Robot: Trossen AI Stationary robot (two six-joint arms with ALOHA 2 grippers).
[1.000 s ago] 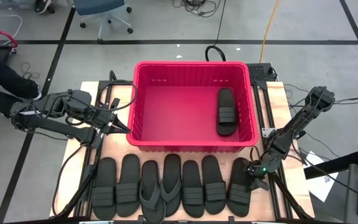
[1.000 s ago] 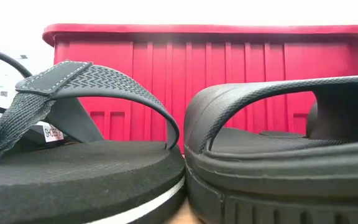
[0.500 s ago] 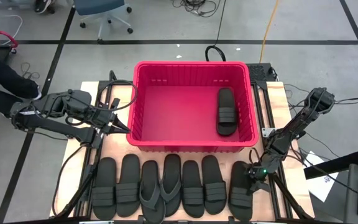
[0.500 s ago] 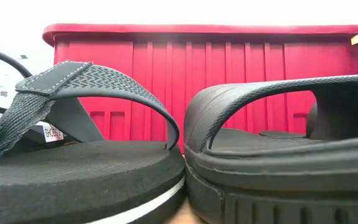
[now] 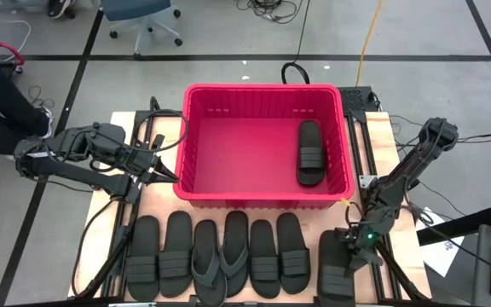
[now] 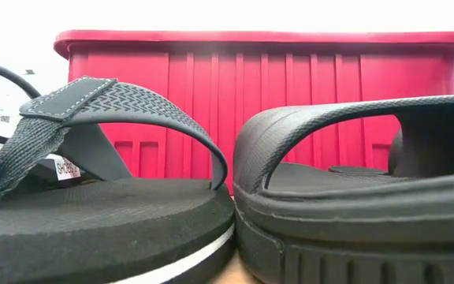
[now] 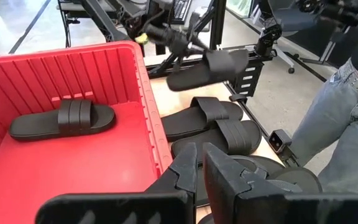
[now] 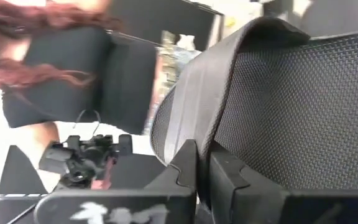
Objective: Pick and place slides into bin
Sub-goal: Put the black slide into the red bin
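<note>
Right tool point(image 5: 350, 247) is clamped on the strap of a slide point(image 5: 334, 275), apparently lifted off the tabletop point(image 5: 167, 126) at the row's right end. One slide point(image 5: 310, 153) lies inside the red bin point(image 5: 262, 90), right side. Six more slides point(image 5: 220, 253) sit in a row in front of bin. Left tool point(image 5: 167, 173) waits w/ fingers closed, empty, beside bin's left wall.

A robotics lab: taped concrete floor point(image 5: 228, 38); loose cables point(image 5: 267, 10); wheeled office chair point(image 5: 143, 21); framed wooden worktable point(image 5: 162, 192)
</note>
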